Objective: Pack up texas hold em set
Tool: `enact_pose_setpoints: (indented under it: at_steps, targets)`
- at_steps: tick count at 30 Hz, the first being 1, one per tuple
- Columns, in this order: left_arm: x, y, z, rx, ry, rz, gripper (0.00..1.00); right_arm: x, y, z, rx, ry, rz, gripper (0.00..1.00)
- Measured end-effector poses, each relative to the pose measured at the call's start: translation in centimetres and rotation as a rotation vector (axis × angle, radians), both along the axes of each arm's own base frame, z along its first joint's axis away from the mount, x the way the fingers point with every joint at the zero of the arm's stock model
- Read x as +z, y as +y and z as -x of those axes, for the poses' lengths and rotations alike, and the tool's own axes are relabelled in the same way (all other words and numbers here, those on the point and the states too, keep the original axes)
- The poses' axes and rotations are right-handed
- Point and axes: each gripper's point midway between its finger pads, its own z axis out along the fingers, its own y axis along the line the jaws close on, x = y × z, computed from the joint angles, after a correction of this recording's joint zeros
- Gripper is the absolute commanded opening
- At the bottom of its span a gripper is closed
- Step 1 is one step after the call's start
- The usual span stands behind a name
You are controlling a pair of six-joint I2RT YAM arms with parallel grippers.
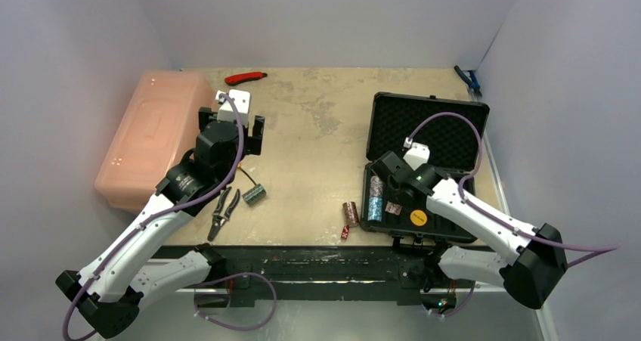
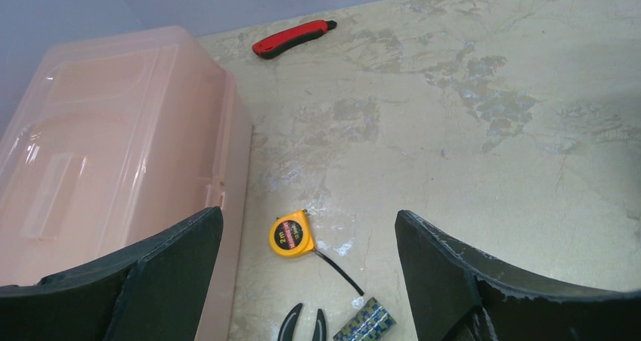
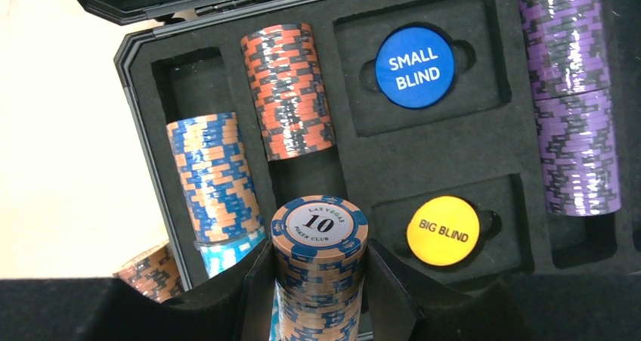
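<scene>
1 blue-orange chip stack (image 3: pixel 319 235) sits clamped in the right end effector (image 3: pixel 317 280) over the open case (image 3: pixel 140 61), likely poised for slotting beside matching chips (image 3: pixel 215 175); left end effector (image 2: pixel 308 231) hangs open, unused.

Not much to read here, but three things come out clear in the right wrist view. The blue disc (image 3: pixel 414 67) says "SMALL BLIND" in white capitals, and the yellow disc (image 3: pixel 443 230) below it says "BIG BLIND" in black. The top chip (image 3: pixel 320 224) of the blue-and-orange chip stack (image 3: pixel 317 288) at the bottom edge has a white centre with a big "10" — "LAS VEGAS" arched above it, "POKER CLUB" curved underneath. The yellow tape measure (image 2: pixel 291 234) in the left wrist view has a red label with some print on it — too small to make out.
</scene>
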Motion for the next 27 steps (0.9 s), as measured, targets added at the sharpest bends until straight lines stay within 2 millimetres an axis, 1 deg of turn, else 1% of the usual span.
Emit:
enact_pose_setpoints:
  at_steps: [6,16,21,27]
  targets:
    - [0.1,0.0,0.0,0.000,-0.003,0.002,0.84,-0.9,0.5,-0.9,0.012,0.007,0.027,0.00]
    - [0.1,0.1,0.1,0.001,-0.004,0.003,0.84,-1.7,0.1,-1.6,0.010,0.008,0.093,0.00]
    - [0.1,0.1,0.1,0.001,-0.004,0.003,0.84,-2.5,-0.2,-1.6,0.014,0.023,0.119,0.00]
    - [0.1,0.1,0.1,0.001,-0.004,0.002,0.84,-2.5,-0.3,-1.9,0.015,0.012,0.133,0.00]
